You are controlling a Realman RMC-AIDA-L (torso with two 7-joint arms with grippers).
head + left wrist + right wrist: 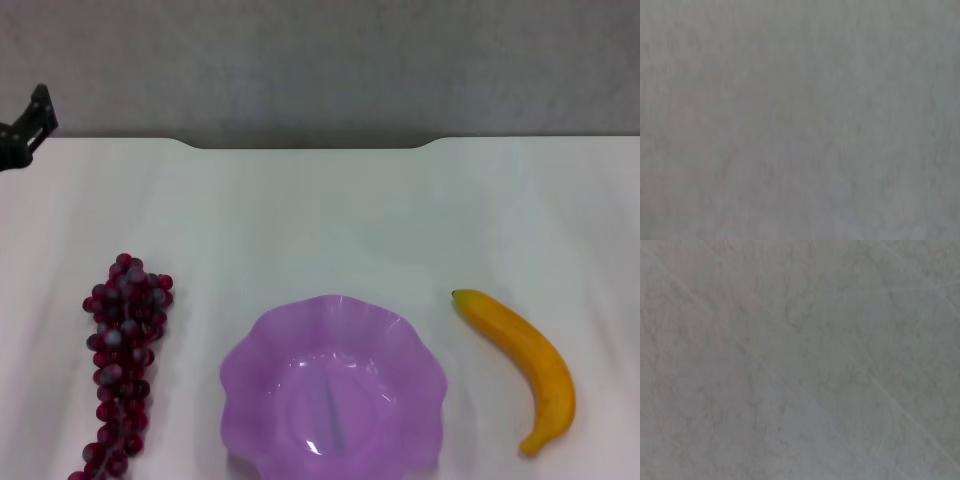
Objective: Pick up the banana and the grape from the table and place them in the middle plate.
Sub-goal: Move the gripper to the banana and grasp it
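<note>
- Grape bunch point(124, 365): long cluster of small round dark-red/purple grapes, whitish bloom on some, lying on the smooth white worktop point(330, 220), left of the plate.
- Plate point(333, 388): translucent purple, bowl-like, wavy scalloped rim, near edge, centre.
- Banana point(522, 365): curved, yellow-orange, dark-green tip, right of the plate, not touching.
- Left hand point(25, 128): black, far-left edge; grip state can't tell.
- Right hand: out of view.
- Wrist views: only plain grey mottled surface.
</note>
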